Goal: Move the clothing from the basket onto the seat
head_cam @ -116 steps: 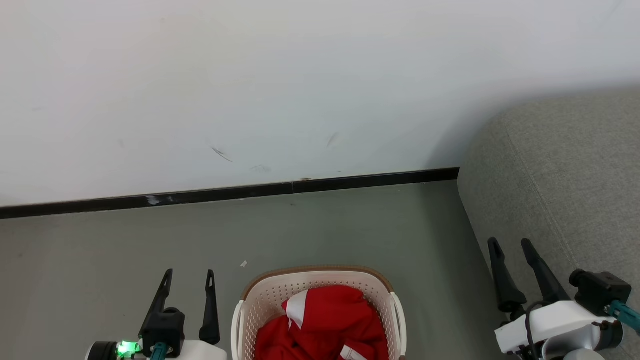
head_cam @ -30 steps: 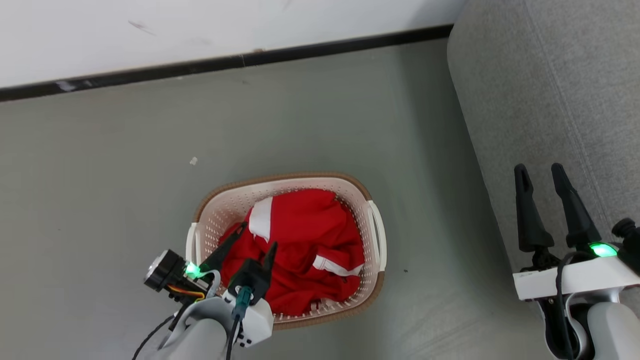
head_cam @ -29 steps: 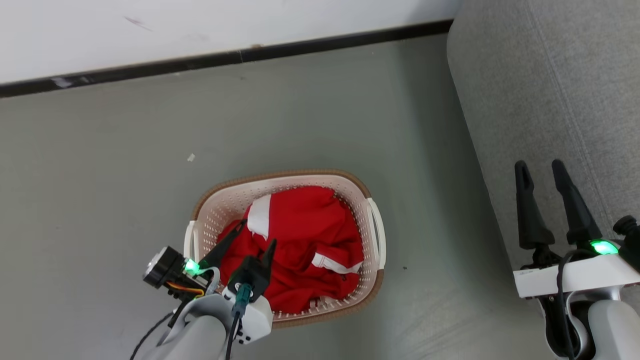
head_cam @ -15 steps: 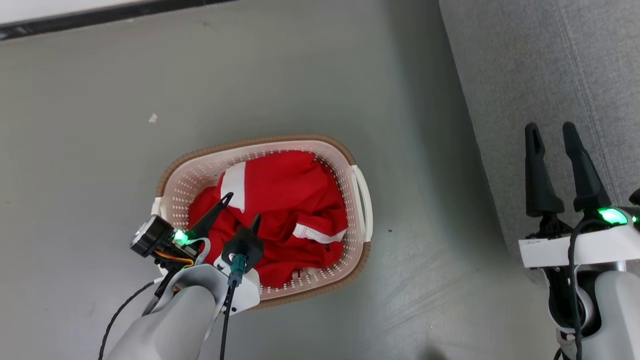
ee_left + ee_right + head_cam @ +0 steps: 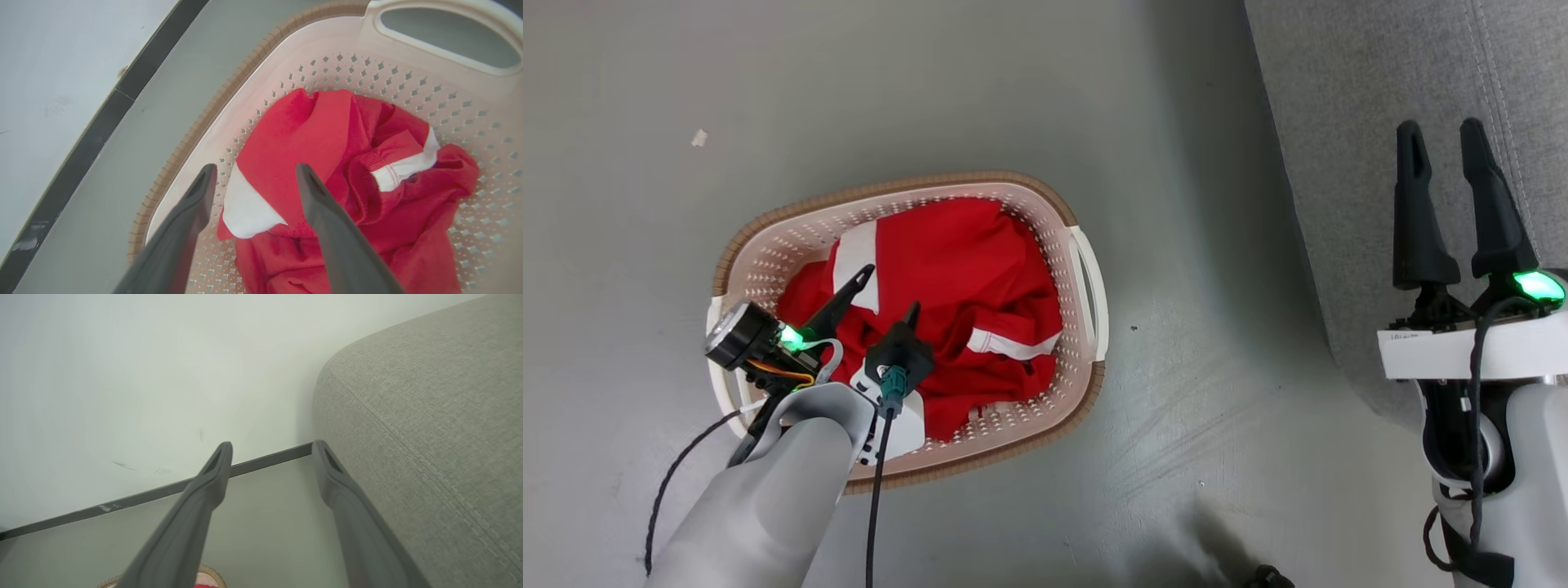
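Hanging over the laundry basket (image 5: 898,184), the left gripper (image 5: 889,289) has its two dark fingers spread wide, with nothing pinched between them. In the left wrist view the left gripper (image 5: 255,168) points down into the laundry basket (image 5: 286,65), and the red clothing (image 5: 310,134) lies crumpled just beyond and beneath the fingertips. A white panel (image 5: 245,208) of the garment shows between the two fingers, nearer the left one. A white-trimmed cuff (image 5: 404,167) lies off to the right of the right finger. Whether the tips touch the fabric cannot be told. In the head view the red clothing (image 5: 956,261) sits heaped inside the perforated walls, and the basket stands on the grey floor (image 5: 931,82).

The right gripper (image 5: 1439,126) is well apart from the basket, its fingers likewise spread and empty, their tips over the edge of the grey sofa (image 5: 1339,98). In the right wrist view the right gripper (image 5: 272,445) has the grey sofa (image 5: 429,416) just beside its right finger. The white wall (image 5: 122,375) and a dark baseboard (image 5: 122,502) lie beyond the tips.
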Controlling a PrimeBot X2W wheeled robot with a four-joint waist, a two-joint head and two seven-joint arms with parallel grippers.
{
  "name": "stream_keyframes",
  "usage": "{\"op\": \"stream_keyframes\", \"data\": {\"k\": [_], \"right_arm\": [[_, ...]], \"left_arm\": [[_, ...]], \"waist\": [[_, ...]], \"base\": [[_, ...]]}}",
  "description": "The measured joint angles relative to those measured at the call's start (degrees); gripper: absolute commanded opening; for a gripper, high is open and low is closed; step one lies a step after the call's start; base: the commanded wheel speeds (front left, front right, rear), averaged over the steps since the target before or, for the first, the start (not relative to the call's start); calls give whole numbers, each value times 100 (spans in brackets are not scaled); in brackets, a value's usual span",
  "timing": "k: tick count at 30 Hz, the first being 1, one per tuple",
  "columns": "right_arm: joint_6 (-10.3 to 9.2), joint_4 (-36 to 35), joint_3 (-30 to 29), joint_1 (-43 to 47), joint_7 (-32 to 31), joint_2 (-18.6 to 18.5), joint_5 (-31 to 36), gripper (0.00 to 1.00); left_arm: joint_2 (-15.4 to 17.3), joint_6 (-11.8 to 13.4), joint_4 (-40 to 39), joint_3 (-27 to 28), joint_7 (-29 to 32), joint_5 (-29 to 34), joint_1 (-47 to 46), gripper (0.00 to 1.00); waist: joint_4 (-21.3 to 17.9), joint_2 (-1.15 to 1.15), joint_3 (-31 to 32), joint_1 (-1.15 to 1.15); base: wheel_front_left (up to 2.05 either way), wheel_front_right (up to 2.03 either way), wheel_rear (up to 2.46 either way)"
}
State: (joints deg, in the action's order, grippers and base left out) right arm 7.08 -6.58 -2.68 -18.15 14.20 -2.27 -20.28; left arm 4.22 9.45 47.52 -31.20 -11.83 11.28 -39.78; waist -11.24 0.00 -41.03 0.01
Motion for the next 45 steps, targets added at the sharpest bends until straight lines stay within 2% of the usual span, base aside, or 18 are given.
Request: {"op": "stream_keyframes", "data": {"k": [17, 35, 36, 37, 38, 39, 45], "right_arm": [[0, 25, 82, -469, 1, -3, -136, 100], [0, 141, 112, -613, 43, -3, -143, 100], [0, 152, 112, -623, 43, -3, -143, 100], [0, 158, 111, -630, 43, -3, -143, 100], [0, 165, 110, -646, 43, -3, -143, 100], [0, 168, 110, -669, 43, -3, -143, 100], [0, 202, 112, -697, 43, -3, -144, 100]], "left_arm": [[260, 221, 659, -215, 109, 444, -442, 100], [186, 561, 1084, -87, 243, 489, -821, 100], [154, 571, 1106, -76, 243, 488, -844, 67], [141, 605, 1116, -78, 242, 487, -846, 41], [131, 610, 1133, -81, 241, 487, -848, 24], [121, 610, 1152, -83, 240, 487, -852, 0], [75, 610, 1230, -86, 156, 377, -868, 0]], "waist": [[-297, 0, -519, 0], [-404, 0, -735, 0], [-407, 0, -751, 0], [-406, 0, -757, 0], [-405, 0, -761, 0], [-403, 0, -763, 0], [-381, 0, -734, 0]], "base": [[0, 0, 0], [0, 0, 0], [0, 0, 0], [0, 0, 0], [0, 0, 0], [0, 0, 0], [0, 0, 0]]}}
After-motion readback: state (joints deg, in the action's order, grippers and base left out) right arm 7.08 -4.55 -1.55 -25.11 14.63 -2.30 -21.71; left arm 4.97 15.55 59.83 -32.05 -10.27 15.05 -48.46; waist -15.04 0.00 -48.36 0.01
